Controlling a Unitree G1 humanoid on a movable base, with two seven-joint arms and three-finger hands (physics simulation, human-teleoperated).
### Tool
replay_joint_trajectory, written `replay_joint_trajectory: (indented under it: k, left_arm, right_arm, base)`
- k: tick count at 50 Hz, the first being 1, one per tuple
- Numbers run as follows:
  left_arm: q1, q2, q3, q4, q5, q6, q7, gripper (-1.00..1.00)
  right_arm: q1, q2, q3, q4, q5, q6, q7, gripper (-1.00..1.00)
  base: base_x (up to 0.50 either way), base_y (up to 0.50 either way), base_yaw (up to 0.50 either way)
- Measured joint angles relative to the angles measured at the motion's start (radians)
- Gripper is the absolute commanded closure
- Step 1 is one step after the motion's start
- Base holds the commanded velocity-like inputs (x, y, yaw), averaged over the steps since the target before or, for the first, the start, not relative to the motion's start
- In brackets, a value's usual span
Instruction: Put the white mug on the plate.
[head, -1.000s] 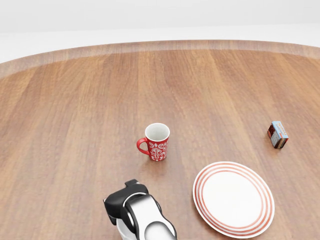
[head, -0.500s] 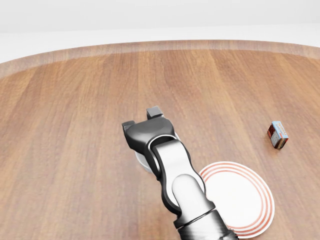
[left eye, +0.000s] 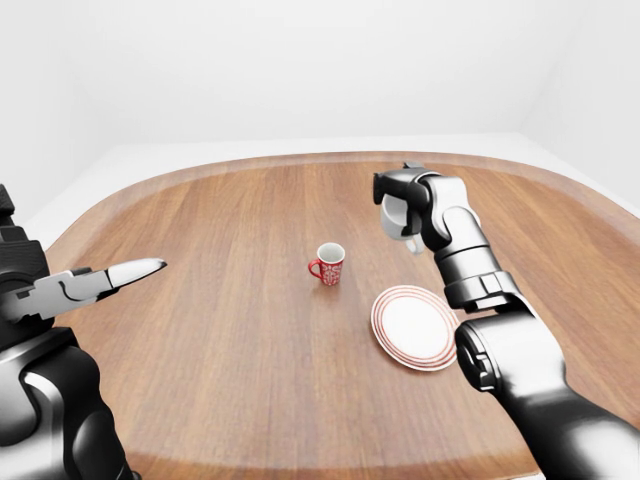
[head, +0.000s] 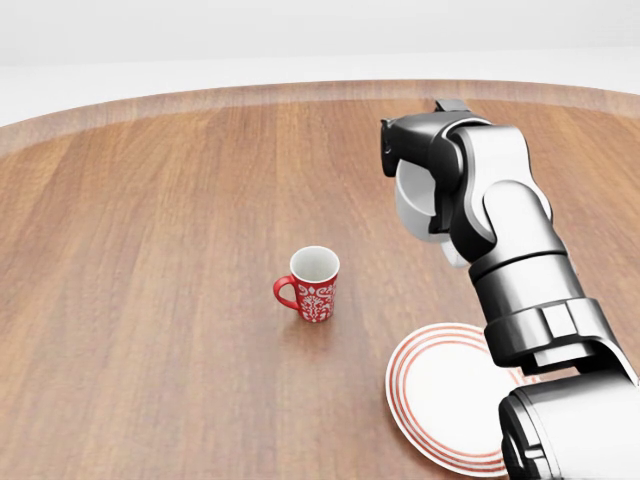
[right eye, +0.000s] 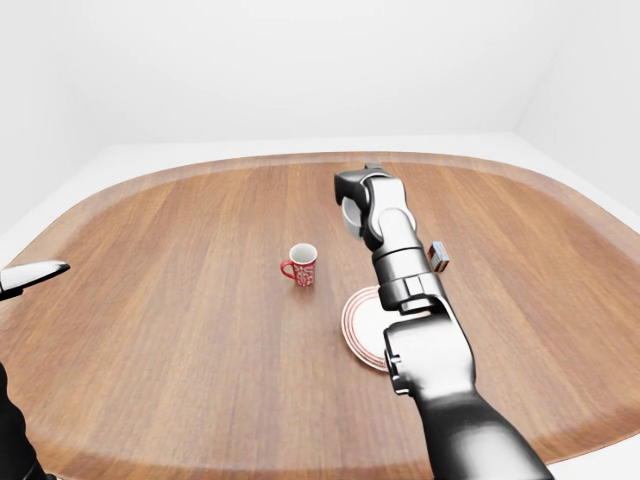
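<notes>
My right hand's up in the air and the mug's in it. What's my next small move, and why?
Probably lower the right hand toward the plate. The red mug stands upright and untouched, up-left of the plate, while the hand hangs high to its right, apparently holding the white mug.

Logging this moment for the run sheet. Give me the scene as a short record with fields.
right hand: raised above the table, closed on a white object, apparently the white mug
left hand: open, holding nothing, at the left edge of the left-eye view
plate: on the table, nothing on it, partly hidden by the right arm
red mug: upright on the table, left of the plate
small box: on the table, right of the arm in the right-eye view
</notes>
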Motion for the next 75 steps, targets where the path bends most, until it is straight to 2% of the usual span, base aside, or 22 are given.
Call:
replay_joint_trajectory:
  k: [10,25,37,75]
  left_arm:
    - [-0.002,0.001,0.0,0.001,0.0,0.0,0.0,-1.0]
    - [0.0,-0.001,-0.003,0.003,0.003,0.0,-0.001,-1.0]
    - [0.001,-0.002,-0.004,0.002,0.006,0.0,-0.002,-1.0]
    - [0.0,-0.003,-0.007,0.007,0.011,0.0,-0.002,-1.0]
  right_arm:
    - [-0.017,-0.055,0.002,0.168,0.106,0.0,0.0,1.0]
    - [0.072,-0.07,0.028,0.314,0.197,0.0,0.0,1.0]
    - [0.14,-0.068,0.049,0.363,0.209,0.0,0.0,1.0]
    - [0.21,-0.097,0.046,0.396,0.221,0.0,-0.003,1.0]
  base:
    - [0.0,0.0,0.0]
    - [0.0,0.0,0.0]
    - [0.0,0.0,0.0]
    - [0.0,0.0,0.0]
